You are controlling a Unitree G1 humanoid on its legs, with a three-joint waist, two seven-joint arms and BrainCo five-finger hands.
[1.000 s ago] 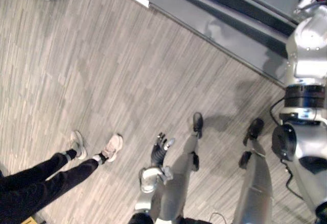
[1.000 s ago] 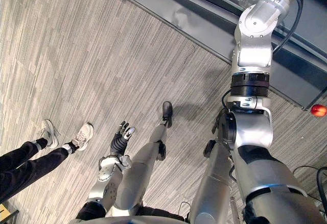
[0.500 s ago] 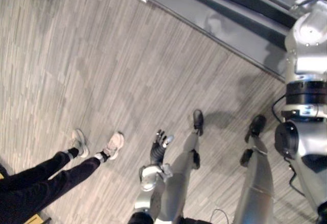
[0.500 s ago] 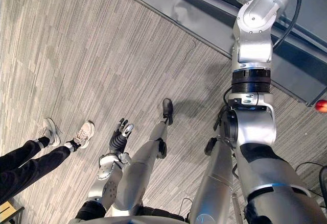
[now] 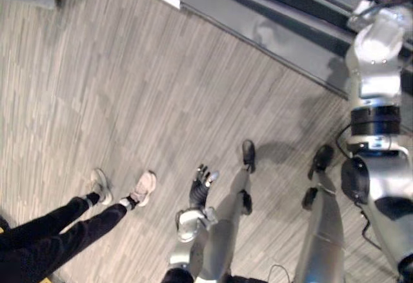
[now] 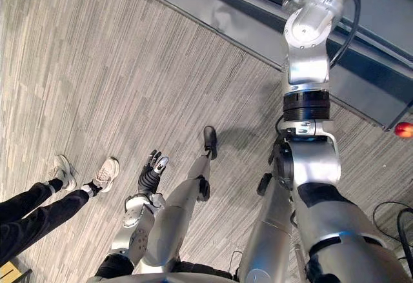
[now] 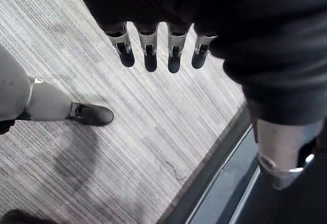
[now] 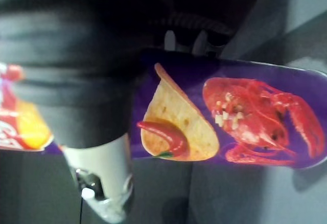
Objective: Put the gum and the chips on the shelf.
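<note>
closest in, the left hand (image 5: 201, 186) hangs low by the robot's side over the floor (image 5: 129, 89); its fingers (image 7: 148, 55) are straight and relaxed with nothing in them, so I'd say it's just parked out of the way while the other arm works; a bit further out on the left a person (image 5: 58, 225) in dark trousers and pale shoes (image 5: 143, 185) stands on the floor, well apart from the shelf; then the real action: the right arm reaches up and away toward the dark grey shelf (image 6: 213, 6), and the right hand (image 8: 99, 173) has let go of the chips (image 8: 230, 114), a purple can with a lobster and a tortilla chip printed on it; the fingers (image 8: 169, 39) and thumb stand open around it, so the can isn't pinched; grey shelf panels sit right behind the can, but I can't tell if it's resting on a board; as for what else might be in the shelf, I can only make out a small red round thing (image 6: 404, 129) by its lower right edge
</note>
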